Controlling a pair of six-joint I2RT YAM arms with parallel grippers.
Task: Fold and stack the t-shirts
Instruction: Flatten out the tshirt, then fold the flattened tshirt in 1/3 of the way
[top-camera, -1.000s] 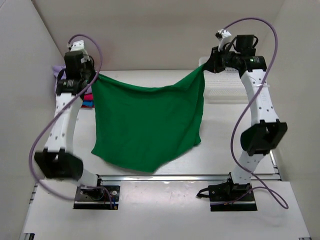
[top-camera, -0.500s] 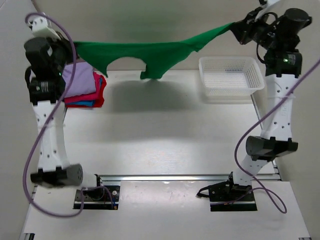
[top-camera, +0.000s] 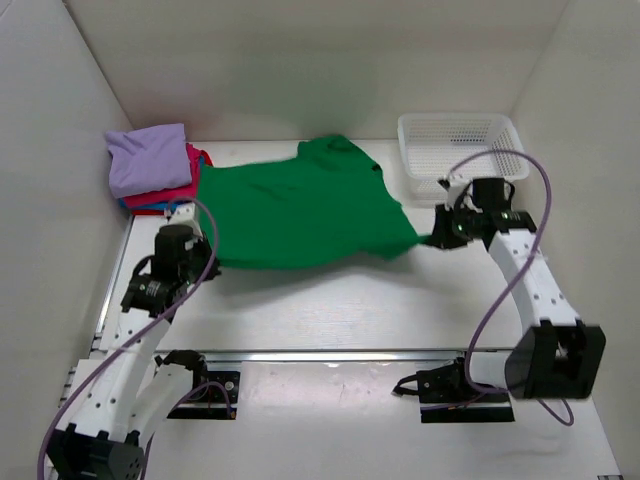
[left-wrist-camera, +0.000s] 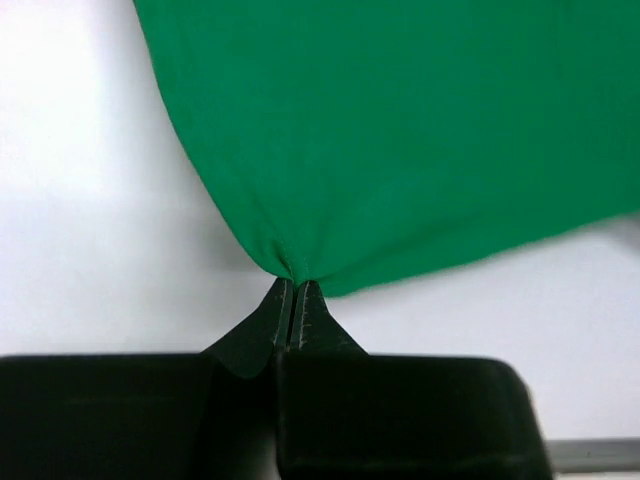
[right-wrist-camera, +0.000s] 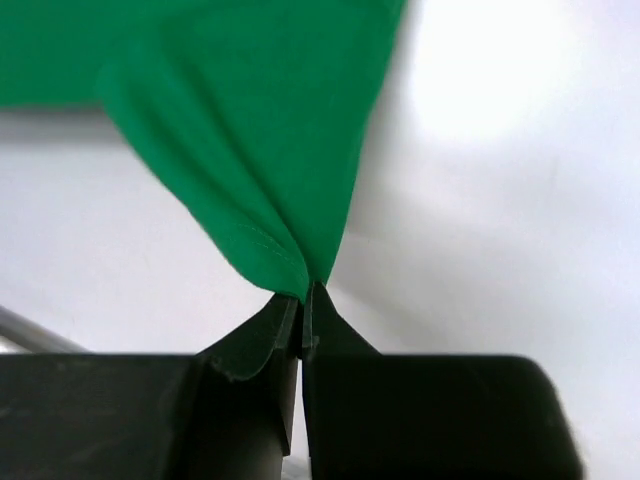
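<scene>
Since half a second ago both arms have dropped from high in the air, where the green t-shirt (top-camera: 300, 205) hung stretched between them, to low over the table (top-camera: 330, 300); the shirt now lies spread ahead of both sets of jaws, its collar end to the right, toward the basket.

The left gripper (left-wrist-camera: 293, 285) is pinched tight on one hem corner, the cloth fanning out forward from its tips; the right gripper (right-wrist-camera: 303, 295) is likewise clamped on the near sleeve, with a fold of cloth bunched just ahead of its tips. Beyond and outward of the left jaws sits the stack of folded t-shirts (top-camera: 150, 175), lavender on top; the green shirt's edge lies just beside it, and I cannot tell whether they touch. The white mesh basket (top-camera: 460, 150) stands beyond the right jaws, near the shirt's far corner.

The step in hand looks like laying the shirt flat before folding. To do it well, keep the shirt's near side taut between the two grips; draw both back evenly so the body slides smooth; ease the sleeve outward to pull out that bunched fold; lower the near side fully onto the table before letting go, or it may curl under.
</scene>
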